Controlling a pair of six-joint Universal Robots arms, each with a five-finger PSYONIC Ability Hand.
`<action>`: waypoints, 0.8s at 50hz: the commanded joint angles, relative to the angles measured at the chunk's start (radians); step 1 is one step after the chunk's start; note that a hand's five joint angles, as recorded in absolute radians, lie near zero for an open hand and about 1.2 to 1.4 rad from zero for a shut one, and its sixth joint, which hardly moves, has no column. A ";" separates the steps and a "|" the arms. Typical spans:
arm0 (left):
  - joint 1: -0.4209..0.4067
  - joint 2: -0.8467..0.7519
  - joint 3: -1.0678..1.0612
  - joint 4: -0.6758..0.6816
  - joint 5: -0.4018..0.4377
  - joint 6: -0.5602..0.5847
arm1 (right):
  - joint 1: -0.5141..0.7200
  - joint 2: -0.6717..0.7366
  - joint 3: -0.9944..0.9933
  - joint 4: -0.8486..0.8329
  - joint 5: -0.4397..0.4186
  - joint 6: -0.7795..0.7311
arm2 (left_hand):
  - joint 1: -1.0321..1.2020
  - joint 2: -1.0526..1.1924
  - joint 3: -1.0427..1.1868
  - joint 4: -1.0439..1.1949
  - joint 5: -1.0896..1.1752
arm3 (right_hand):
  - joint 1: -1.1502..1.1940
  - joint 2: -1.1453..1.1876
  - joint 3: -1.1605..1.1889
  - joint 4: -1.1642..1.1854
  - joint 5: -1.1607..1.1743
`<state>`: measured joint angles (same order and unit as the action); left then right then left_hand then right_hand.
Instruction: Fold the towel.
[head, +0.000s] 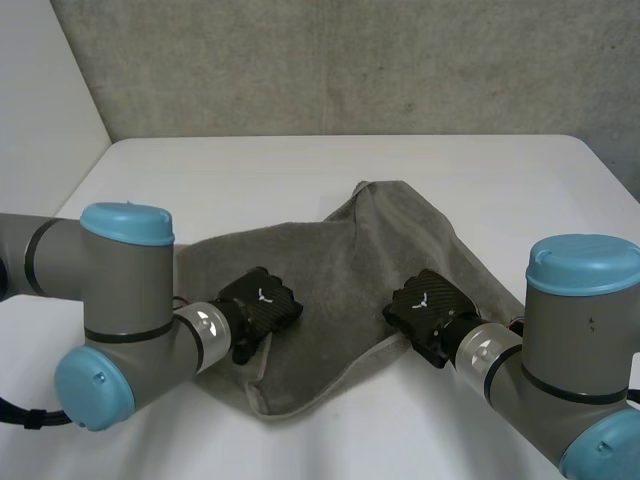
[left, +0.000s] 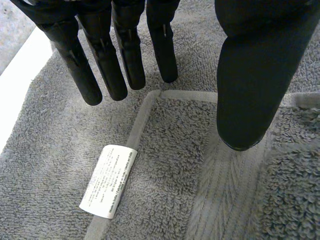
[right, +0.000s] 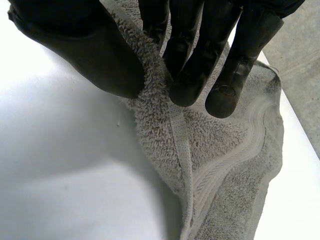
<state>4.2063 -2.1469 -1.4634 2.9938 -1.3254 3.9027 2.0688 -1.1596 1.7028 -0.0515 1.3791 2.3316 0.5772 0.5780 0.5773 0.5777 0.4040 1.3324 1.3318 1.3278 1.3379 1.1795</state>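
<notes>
Grey arms (head: 120, 300) in front, crumpled grey towel (head: 340, 262) on white table (head: 300, 170), left hand (head: 258, 305) loose over a folded-over corner near a white tag (left: 108, 181), fingers straight, right hand (head: 428, 312) pinching the towel's near edge between thumb and fingers.

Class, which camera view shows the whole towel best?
The head view: the towel shows nearly whole, crumpled on the table. The left wrist view shows its hem and label by the open left robot hand; the right wrist view an edge pinched by the right robot hand.
</notes>
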 joint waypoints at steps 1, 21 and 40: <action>0.000 -0.010 -0.003 0.002 0.000 0.003 | -0.001 0.000 0.001 -0.002 0.000 0.000 | 0.083 0.082 0.082 0.082 0.081 | 0.064 0.064 0.068 0.058 0.042; 0.003 0.001 -0.020 0.008 -0.015 0.001 | -0.001 0.000 0.001 -0.002 0.000 0.000 | 0.405 0.405 0.405 0.405 0.404 | 0.064 0.064 0.068 0.058 0.042; 0.004 0.027 -0.058 0.024 -0.038 0.004 | 0.001 0.000 0.001 -0.004 -0.002 -0.001 | 0.027 0.026 0.027 0.027 0.026 | 0.064 0.064 0.068 0.058 0.042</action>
<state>4.2109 -2.1333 -1.5144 3.0147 -1.3617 3.9059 2.0680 -1.1587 1.7043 -0.0546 1.3789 2.3307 0.6777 0.6741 0.6753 0.6743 0.4985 1.3324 1.3318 1.3278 1.3379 1.1795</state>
